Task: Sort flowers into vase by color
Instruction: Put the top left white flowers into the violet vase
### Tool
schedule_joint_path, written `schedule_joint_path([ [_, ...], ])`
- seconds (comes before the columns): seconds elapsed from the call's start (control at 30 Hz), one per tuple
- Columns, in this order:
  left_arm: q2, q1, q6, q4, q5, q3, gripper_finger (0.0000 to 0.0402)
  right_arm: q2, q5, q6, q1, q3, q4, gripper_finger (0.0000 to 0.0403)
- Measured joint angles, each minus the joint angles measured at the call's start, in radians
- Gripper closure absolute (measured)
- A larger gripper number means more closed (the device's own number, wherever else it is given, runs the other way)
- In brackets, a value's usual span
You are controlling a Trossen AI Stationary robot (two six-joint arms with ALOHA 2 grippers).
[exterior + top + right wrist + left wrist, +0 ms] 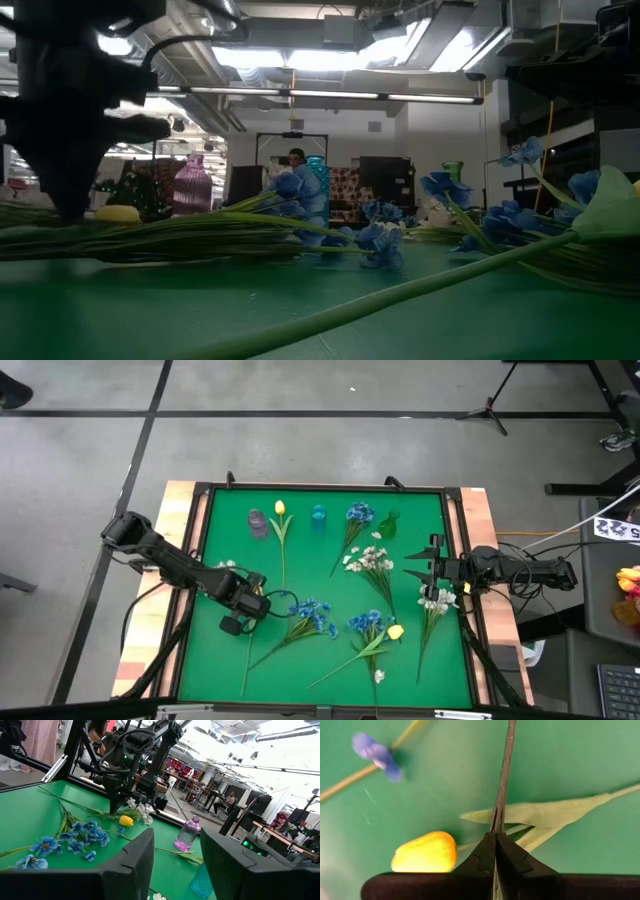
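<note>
Left tool [496, 840] clenched on a thin wiry stem [503, 780], yellow bud [425, 852] just beside.
Sorting barely begun: flowers [312, 616] lying loose across green bench [300, 680] from 6 to 12 o'clock — waxy yellow buds, papery blue clusters, small white sprays, long thin stalks. Ribbed glassy vases [318, 515] in purple, blue and green near 12 o'clock, seemingly empty. Right tool [432, 572] at 3 o'clock, parted, holding nothing.

Matt green mat [330, 660] on a wooden-edged table [178, 500]; translucent, glassy-looking ribbed purple vase [187, 834] and blue vase [318, 516]; smooth, matt yellow bud [425, 853]; matt black left gripper [496, 851] fingers.
</note>
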Motion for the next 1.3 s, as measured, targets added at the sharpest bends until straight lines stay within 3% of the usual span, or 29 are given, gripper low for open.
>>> schedule_joint_path([
  [0.57,0.0,0.0,0.062,-0.241,-0.105,0.204,0.04,0.0,0.0,0.0,0.0,0.0,0.0,0.0242],
  [0.87,-0.001,0.0,0.107,-0.368,-0.23,0.299,0.0399,0.0,0.0,0.0,0.0,0.0,0.002,0.0242],
  [1.03,-0.001,0.0,0.127,-0.452,-0.341,0.363,0.0398,0.0,0.0,0.0,0.0,0.0,0.003,0.0242],
  [1.3,-0.001,0.0,0.23,-0.647,-0.631,0.461,0.04,0.0,0.0,0.0,0.0,0.0,0.003,0.0242],
])
